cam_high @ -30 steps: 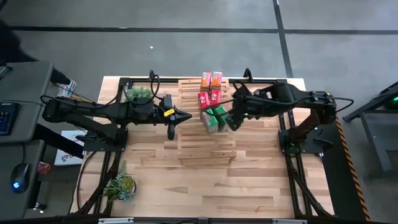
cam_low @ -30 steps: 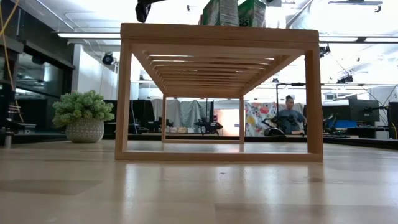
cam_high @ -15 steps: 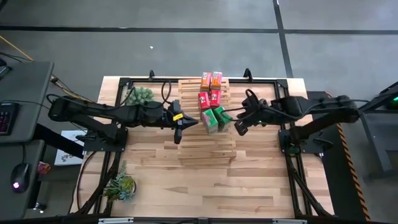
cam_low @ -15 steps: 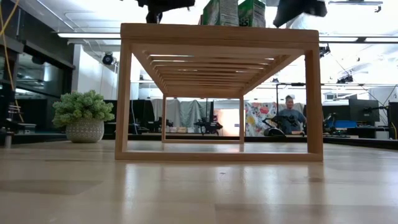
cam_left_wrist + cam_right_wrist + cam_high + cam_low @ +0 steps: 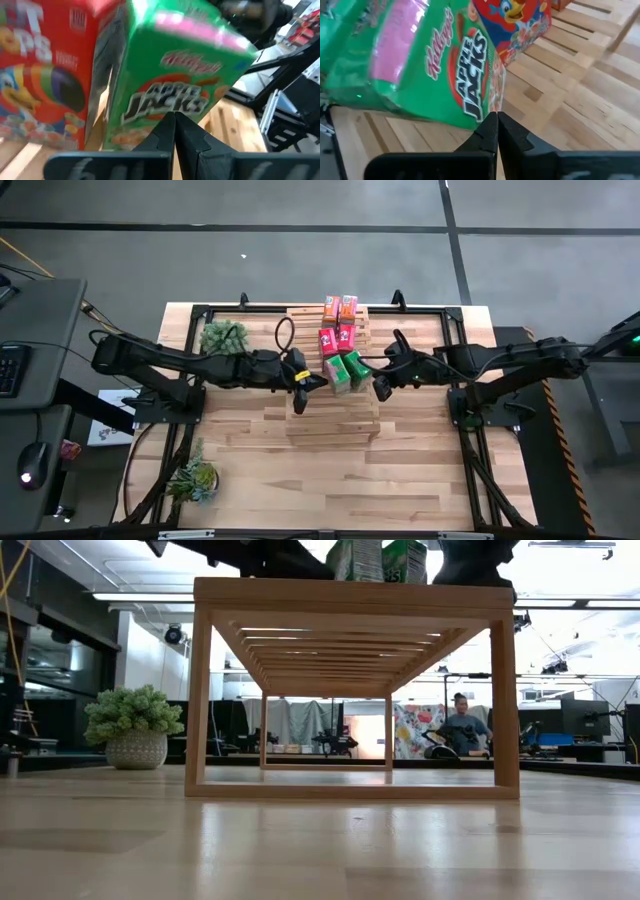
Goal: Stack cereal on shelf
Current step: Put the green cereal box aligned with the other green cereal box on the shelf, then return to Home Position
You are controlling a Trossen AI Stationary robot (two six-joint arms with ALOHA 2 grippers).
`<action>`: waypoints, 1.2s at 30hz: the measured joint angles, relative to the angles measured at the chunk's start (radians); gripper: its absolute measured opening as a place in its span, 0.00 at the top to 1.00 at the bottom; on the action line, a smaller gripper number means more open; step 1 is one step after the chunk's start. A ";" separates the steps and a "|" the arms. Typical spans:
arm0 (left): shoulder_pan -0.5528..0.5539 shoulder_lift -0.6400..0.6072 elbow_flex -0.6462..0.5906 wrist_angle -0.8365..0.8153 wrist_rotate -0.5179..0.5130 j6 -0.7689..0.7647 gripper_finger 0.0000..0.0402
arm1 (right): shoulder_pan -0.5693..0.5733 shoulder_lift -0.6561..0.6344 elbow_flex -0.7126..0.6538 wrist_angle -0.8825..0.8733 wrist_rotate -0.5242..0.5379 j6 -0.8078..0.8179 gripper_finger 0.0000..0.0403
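The shelf (image 5: 332, 415), a light-wood slatted rack, stands mid-table. On its top stand the cereal boxes: two orange (image 5: 340, 307) at the far end, two red (image 5: 336, 338) behind two green (image 5: 347, 369). The green ones also show on the shelf top in the low view (image 5: 380, 560). My left gripper (image 5: 316, 381) is shut just left of the green boxes, with the Apple Jacks face (image 5: 180, 95) right ahead of its tips (image 5: 174, 120). My right gripper (image 5: 378, 387) is shut just right of them, its tips (image 5: 493, 120) at the other green box's lower edge (image 5: 470, 112). My left gripper's shut fingertips point level from the table's left at the lower part of the green box's printed face (image 5: 165, 107); I cannot tell whether they touch it. My right gripper's shut fingertips slant down from the right at the other green box's lower corner (image 5: 487, 107); whether they touch it I cannot tell.
Two small potted plants stand on the table's left side, one far (image 5: 222, 335) and one near (image 5: 195, 478). The shelf's near half is bare slats (image 5: 330, 430). Black frame rails (image 5: 455, 380) run along the table's sides. A person sits far behind in the room (image 5: 462, 725).
My left gripper has gone toward the table's right edge, up to the green boxes, staying shut. My right gripper has come down beside the green box and its fingers have shut. The boxes stand on the shelf as before.
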 joint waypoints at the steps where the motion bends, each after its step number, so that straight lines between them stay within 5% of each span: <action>1: 0.000 0.006 0.000 -0.004 -0.001 -0.002 1.00 | 0.000 0.000 0.000 0.005 -0.001 0.000 1.00; 18: 0.068 0.005 0.000 -0.087 0.039 0.025 1.00 | 0.028 -0.011 0.001 0.002 -0.129 -0.016 1.00; 23: 0.042 -0.095 -0.001 -0.233 0.088 -0.011 1.00 | 0.045 -0.050 0.002 -0.068 -0.127 -0.060 1.00; 30: -0.055 -0.276 0.000 -0.172 0.072 0.114 1.00 | 0.044 -0.132 0.002 -0.077 -0.035 -0.056 1.00; 36: -0.020 -0.365 0.000 -0.118 0.129 0.203 1.00 | 0.044 -0.165 0.002 -0.076 -0.034 -0.056 1.00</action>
